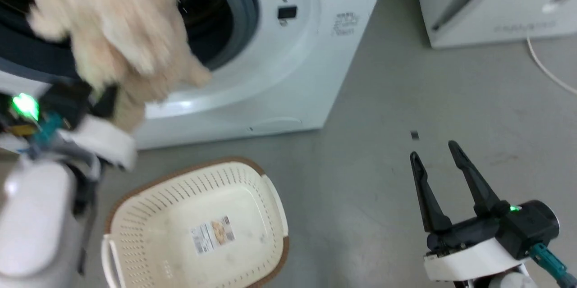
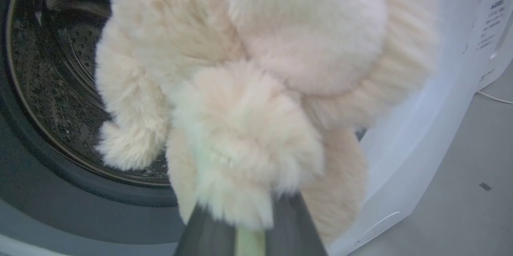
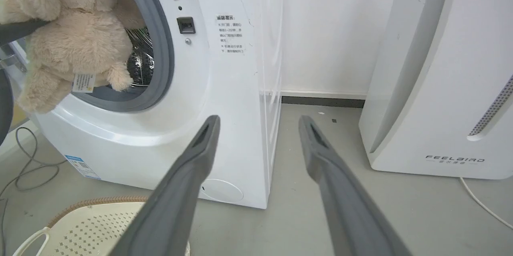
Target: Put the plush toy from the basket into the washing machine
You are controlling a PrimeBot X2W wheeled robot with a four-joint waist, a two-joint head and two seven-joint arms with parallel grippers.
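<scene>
Left tool (image 2: 248, 228) gripping plush toy (image 1: 117, 31), hanging it in front of washing machine (image 1: 288, 76) hole; drum (image 2: 52, 87) lying straight ahead. Toy maybe partly inside, blur hiding it. Right tool (image 1: 432, 149) resting open, well right of basket (image 1: 180, 173).

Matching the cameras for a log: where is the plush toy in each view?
Head view: plush toy, upper left, over the washing machine's porthole.
Left wrist view: centre, held by the left gripper.
Right wrist view: upper left corner.
Shared landmark: the grey gasket.
</scene>
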